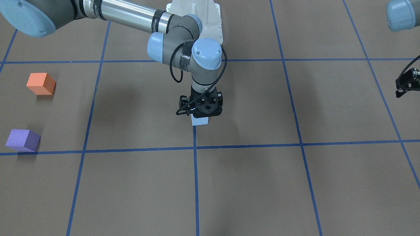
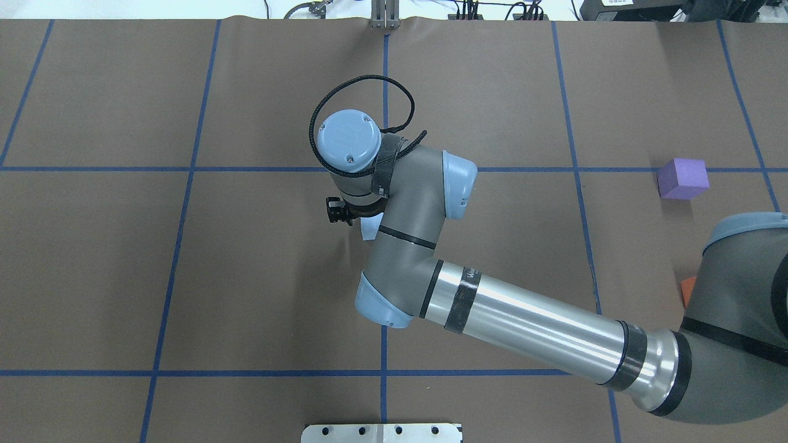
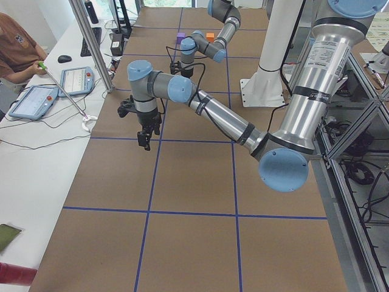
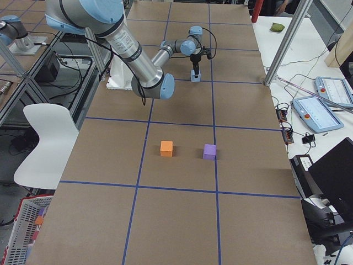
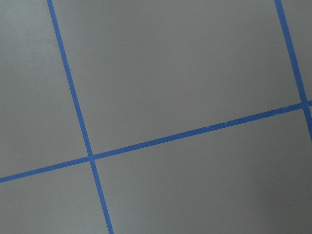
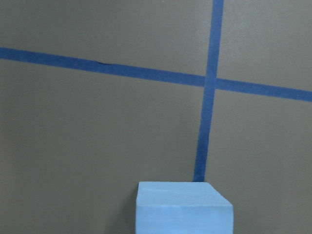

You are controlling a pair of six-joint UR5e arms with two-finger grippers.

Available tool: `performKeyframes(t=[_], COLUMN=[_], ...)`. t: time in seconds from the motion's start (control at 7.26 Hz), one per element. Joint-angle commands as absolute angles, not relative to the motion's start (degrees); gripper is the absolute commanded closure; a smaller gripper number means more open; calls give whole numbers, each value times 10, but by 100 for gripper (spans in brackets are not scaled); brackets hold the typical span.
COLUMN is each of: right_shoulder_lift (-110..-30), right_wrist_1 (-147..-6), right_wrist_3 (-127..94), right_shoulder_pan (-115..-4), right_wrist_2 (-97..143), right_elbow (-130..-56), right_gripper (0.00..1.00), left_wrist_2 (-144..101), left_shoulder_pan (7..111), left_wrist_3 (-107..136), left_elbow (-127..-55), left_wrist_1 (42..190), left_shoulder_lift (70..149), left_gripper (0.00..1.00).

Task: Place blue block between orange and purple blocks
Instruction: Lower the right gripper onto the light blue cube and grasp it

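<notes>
Overhead exterior view: brown table, gridded with blue tape lines. Across it, right arm, stretched from the near right corner to the middle, wrist turned straight down. Left arm off to the other side, pointed down over bare table. Beside the table, a seated person with tablets; a white chair on the robot's side. Right jaws directly over the blue block; clamped or apart, cannot tell. Left jaws touching nothing, wide apart. Blue block over a tape line near the centre, well apart from orange block and purple block, those two side by side near the table's right end, a clear gap between.
</notes>
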State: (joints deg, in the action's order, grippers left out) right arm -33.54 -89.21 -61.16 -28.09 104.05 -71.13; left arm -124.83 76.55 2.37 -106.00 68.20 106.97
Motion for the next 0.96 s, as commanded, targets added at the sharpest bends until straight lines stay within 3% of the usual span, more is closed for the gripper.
performKeyframes(t=[0.0,0.14,0.41,0.55,0.83], right_shoulder_lift=[-336,-337,-334,-341,-439], right_wrist_1=[-882,-882,-885,-924,-1069], right_wrist_3=[-620,-618,-613,-613,-605], right_shoulder_pan=[-277,-277,-284,-308,-369], right_wrist_2=[1038,1039,1043,1060,1081], right_elbow=[-700,-701,-722,-780,-1016], right_gripper=[27,99,100,100,100], left_wrist_2=[-1249,-1248,-1248,-1249,-1258], left_shoulder_pan=[766,766,766,766,766], left_wrist_3=[24,24,24,25,25], left_elbow=[-1060,-1060,-1062,-1064,-1066], left_wrist_1=[682,682,683,685,686], left_shoulder_lift=[1070,1071,1071,1071,1071], left_gripper=[0,0,0,0,0])
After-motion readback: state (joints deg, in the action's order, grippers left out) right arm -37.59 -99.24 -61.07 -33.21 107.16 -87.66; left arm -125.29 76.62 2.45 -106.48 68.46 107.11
